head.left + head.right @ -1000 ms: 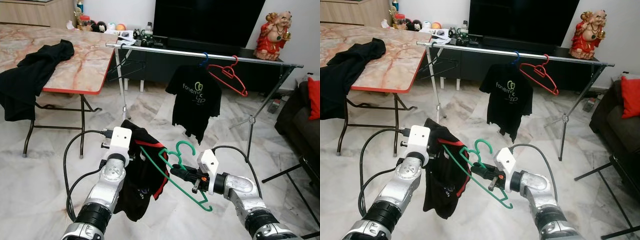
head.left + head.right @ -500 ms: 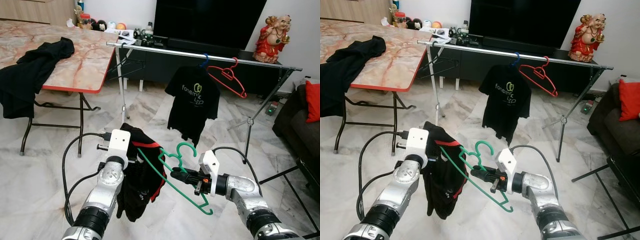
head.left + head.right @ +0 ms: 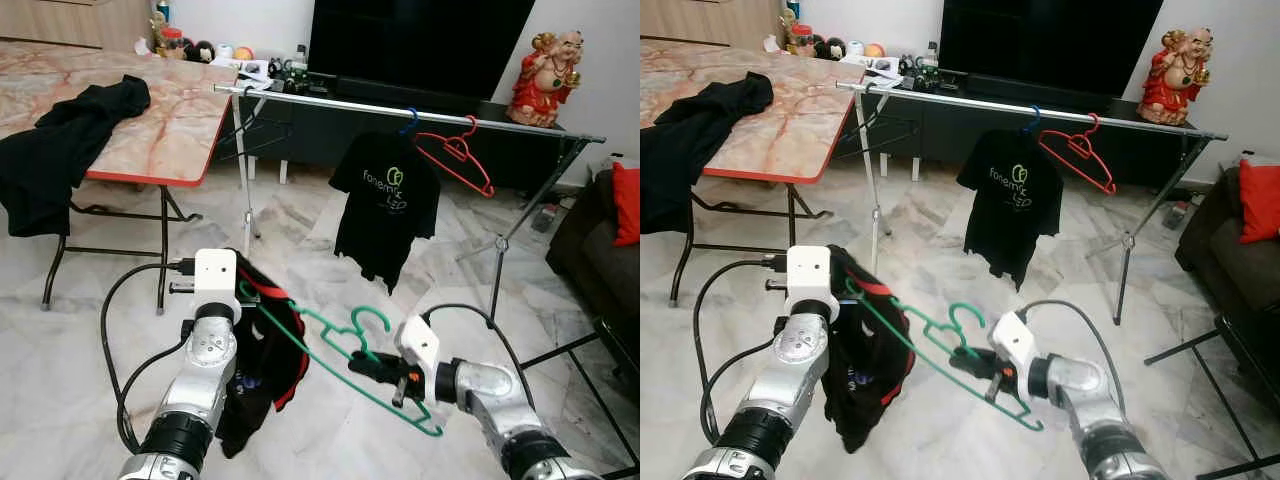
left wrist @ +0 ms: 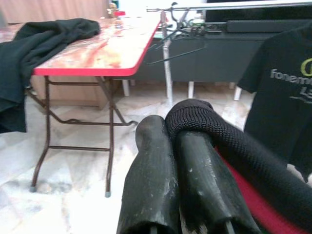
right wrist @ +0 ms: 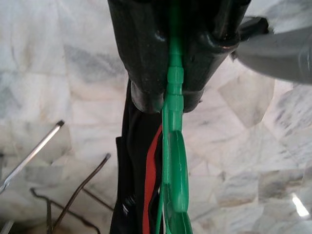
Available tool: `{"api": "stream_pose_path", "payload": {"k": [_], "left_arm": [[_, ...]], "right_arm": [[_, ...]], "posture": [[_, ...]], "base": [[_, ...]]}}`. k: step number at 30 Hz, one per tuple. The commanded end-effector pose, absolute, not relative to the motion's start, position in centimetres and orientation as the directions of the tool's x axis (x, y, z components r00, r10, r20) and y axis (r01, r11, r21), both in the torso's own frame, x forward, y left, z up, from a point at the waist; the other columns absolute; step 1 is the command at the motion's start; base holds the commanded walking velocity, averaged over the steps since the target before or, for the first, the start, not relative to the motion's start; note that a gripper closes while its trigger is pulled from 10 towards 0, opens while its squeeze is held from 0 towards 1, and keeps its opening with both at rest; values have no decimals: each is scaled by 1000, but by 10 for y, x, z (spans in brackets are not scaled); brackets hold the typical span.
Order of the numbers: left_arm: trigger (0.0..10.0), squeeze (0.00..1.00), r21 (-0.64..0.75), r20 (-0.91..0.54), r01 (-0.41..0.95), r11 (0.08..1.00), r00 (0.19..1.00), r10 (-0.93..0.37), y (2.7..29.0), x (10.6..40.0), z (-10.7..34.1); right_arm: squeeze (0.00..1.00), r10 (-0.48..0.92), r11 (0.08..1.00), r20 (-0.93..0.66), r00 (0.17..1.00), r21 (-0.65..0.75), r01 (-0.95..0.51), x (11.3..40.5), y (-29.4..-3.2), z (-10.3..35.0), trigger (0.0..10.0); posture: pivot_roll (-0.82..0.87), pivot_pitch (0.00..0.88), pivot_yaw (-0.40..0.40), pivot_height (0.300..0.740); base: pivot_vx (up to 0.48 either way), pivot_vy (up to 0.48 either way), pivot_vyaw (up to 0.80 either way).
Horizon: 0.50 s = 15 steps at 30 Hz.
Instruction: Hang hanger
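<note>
— Where is your hanger?

— Your right claw [image 3: 372, 368] is clamped on the green hanger [image 3: 340, 340] near its hook, low over the white marble floor [image 3: 90, 330]. Your left claw [image 4: 183, 180] is closed on the collar of the black garment with red trim [image 3: 262, 365], which drapes from the hanger's far end.

— And the room?

— Ahead of you stands a silver clothes rail [image 3: 400, 107] carrying a black T-shirt [image 3: 386, 205] and an empty red hanger [image 3: 455, 155]. To your left, a marble-topped counter with red edging [image 3: 150, 130] holds a heap of black clothing [image 3: 60, 150]. Behind the rail there's a dark television [image 3: 420, 45] and a red figurine [image 3: 545, 75].
</note>
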State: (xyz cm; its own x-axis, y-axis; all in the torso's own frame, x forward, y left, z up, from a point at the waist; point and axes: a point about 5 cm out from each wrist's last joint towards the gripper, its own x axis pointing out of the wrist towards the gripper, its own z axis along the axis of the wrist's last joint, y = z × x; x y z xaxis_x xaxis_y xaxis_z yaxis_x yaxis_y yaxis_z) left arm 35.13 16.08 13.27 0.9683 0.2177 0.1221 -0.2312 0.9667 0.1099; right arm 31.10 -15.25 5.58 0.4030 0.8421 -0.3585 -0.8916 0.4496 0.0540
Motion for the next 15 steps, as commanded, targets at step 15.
{"api": "stream_pose_path", "payload": {"k": [15], "left_arm": [[0, 0, 70, 153, -315, 946, 941, 302, 179, 351, 139]], "right_arm": [[0, 833, 190, -550, 53, 194, -962, 266, -180, 26, 0]], "posture": [[132, 0, -128, 740]], "base": [[0, 0, 0]]}}
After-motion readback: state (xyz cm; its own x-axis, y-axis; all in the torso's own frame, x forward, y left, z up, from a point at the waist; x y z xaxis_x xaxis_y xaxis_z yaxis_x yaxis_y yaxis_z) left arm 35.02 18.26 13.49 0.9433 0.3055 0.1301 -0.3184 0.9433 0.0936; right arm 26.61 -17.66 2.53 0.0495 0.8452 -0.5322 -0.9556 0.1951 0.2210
